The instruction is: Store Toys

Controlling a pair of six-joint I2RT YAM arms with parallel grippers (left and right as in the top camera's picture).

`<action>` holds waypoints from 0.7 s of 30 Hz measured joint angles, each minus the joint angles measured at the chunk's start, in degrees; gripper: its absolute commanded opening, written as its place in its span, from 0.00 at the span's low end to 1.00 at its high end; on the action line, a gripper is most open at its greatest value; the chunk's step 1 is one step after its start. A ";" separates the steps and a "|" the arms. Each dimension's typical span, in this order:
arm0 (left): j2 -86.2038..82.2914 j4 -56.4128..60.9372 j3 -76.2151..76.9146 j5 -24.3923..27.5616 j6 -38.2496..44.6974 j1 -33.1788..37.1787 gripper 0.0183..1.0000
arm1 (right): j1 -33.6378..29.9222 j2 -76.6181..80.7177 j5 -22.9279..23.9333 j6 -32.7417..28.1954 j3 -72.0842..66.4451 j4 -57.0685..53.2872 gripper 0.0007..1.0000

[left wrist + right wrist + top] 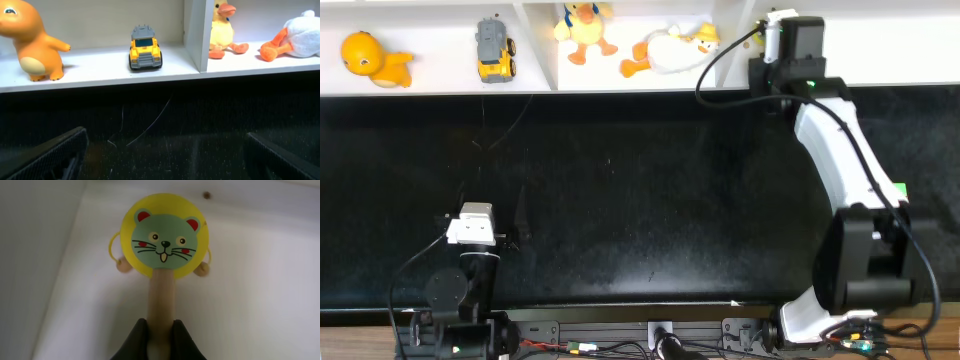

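yellow round wooden cat-faced rattle drum point(162, 240) clamped by its handle in the right gripper point(159, 330), inside the rightmost compartment of the white shelf point(440, 88).
one side wall point(35, 255) stands near the drum. next compartment: upright yellow plush duck point(223, 27), lying white plush duck point(300, 37); further along: yellow toy truck point(145, 48), orange dinosaur figure point(30, 40). left gripper point(165, 155) hangs wide open over the black table point(650, 190), well short of the shelf.

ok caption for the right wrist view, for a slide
Jaws shut on the handle of a round yellow wooden rattle drum with a green cat face in a white shelf compartment.
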 measured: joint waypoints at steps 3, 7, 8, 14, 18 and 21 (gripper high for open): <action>0.00 0.00 0.00 0.00 -0.02 0.00 1.00 | 0.96 2.19 -0.83 0.09 1.25 0.02 0.04; 0.00 0.00 0.00 0.00 0.00 0.00 1.00 | 1.11 3.06 -1.05 0.07 1.57 -0.59 0.14; 0.00 0.00 0.00 0.00 0.00 0.00 1.00 | 1.09 3.06 -1.03 0.07 1.60 -0.72 0.25; 0.00 0.00 0.00 0.00 0.00 0.00 1.00 | 1.09 3.06 -0.81 0.24 1.79 -0.59 0.75; 0.00 0.00 0.00 0.00 0.00 0.00 1.00 | 0.57 3.02 0.46 1.27 2.12 -1.42 1.00; 0.00 0.00 0.00 0.00 0.00 0.00 1.00 | 0.33 2.62 1.16 1.95 2.84 -4.24 1.00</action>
